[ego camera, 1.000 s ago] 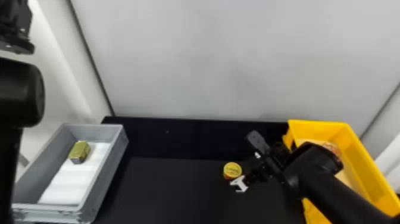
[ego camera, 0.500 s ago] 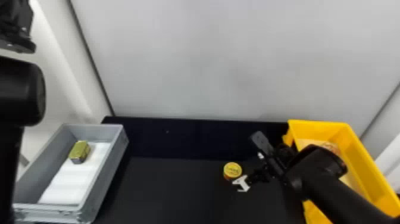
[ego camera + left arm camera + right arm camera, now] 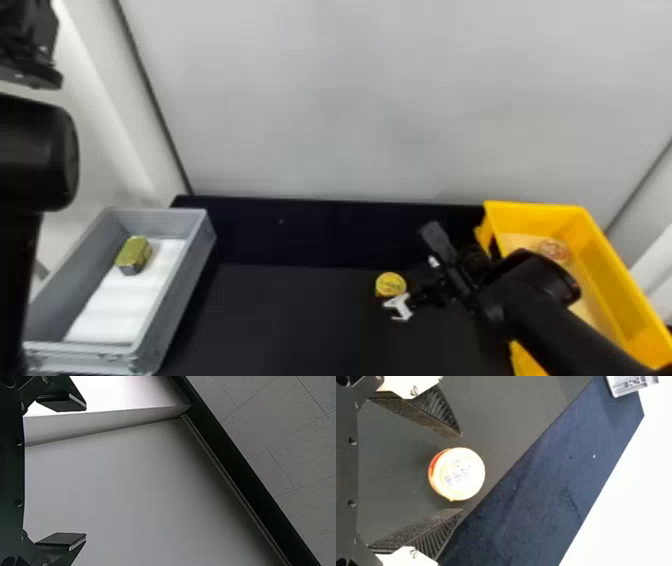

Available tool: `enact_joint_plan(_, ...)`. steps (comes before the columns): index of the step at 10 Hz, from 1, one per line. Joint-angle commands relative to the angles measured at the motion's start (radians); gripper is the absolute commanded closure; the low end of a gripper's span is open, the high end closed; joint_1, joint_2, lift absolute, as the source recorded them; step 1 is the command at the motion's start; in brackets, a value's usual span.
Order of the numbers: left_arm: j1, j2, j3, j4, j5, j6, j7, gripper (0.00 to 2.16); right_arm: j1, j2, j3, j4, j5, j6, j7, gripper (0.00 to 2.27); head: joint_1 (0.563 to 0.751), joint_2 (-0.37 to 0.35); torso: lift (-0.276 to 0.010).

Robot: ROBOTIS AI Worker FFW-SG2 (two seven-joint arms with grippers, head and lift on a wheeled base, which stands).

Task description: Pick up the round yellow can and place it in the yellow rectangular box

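The right gripper's [image 3: 412, 270] 2 fingers stood apart, pointing down at the table [image 3: 290, 320], and the round yellow can [image 3: 390, 284] stood on the tabletop in the gap between their tips, touching neither. To the right of those fingers was the yellow rectangular box [image 3: 542, 210], with the right arm [image 3: 540, 310] reaching across it and 1 round reddish item [image 3: 554, 250] inside. Well to the left of the same fingers sat the grey box [image 3: 172, 307]; in it, 1 gold-coloured tin [image 3: 134, 252] rested by a white lining [image 3: 125, 305]. The left gripper [image 3: 30, 62] was raised at the head view's left edge, its 2 fingers wide apart, with a pale wall [image 3: 119, 490] beyond them.
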Motion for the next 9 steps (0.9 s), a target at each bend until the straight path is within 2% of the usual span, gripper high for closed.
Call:
enact_joint_plan(1, 0.000, 0.000, 0.000, 0.001, 0.000, 0.000, -0.001, 0.13, 0.006, 0.009, -0.003, 0.002, -0.016, -0.013, -0.003, 0.12, 0.663, 0.054, -0.010)
enact_joint_plan(9, 0.003, 0.002, 0.003, -0.001, 0.000, -0.001, -0.007, 0.13, 0.018, 0.004, -0.027, 0.011, -0.003, -0.029, -0.049, 0.13, 0.663, 0.054, -0.010)
